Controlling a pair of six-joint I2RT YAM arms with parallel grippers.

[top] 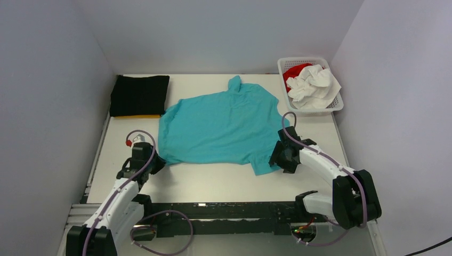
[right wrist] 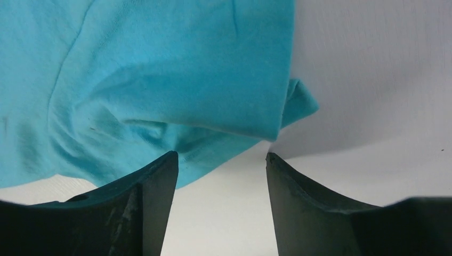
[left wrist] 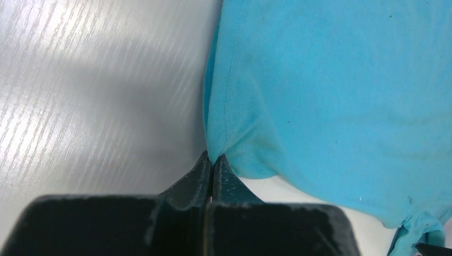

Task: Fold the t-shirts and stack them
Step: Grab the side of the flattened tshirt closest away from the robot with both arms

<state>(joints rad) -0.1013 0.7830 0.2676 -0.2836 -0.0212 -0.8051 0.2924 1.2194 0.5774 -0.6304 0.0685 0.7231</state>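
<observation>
Cloth of the turquoise t-shirt [top: 221, 128] is lying spread nearly flat across the middle of the table [top: 213, 184]. Its long axis is running left to right: the hem seems to be facing the left arm, one sleeve is pointing to the far edge, and the near sleeve [top: 262, 166] is trailing toward the right arm. Both arms are working along the shirt's near edge, one at each end. The left gripper [top: 153, 160] is sitting at the near-left corner. In its wrist view the jaws are pressed together with a small pinch of the turquoise hem [left wrist: 218, 144] caught between the tips, so that corner is being held. The right gripper [top: 278, 154] is hanging at the other end, just beside the near sleeve. Its wrist view is showing the jaws standing apart, with the sleeve's edge lying just ahead of the tips and nothing clamped yet. The shirt is therefore stretching away from both grippers toward the far side, and folding the near edge over would be depending on the right side getting a hold first. Further out, a folded black t-shirt [top: 139, 95] is resting at the far-left corner on an orange-yellow t-shirt [top: 136, 116]. A basket [top: 337, 105] at the far right is holding crumpled white cloth [top: 314, 88] and red cloth [top: 295, 70].
</observation>
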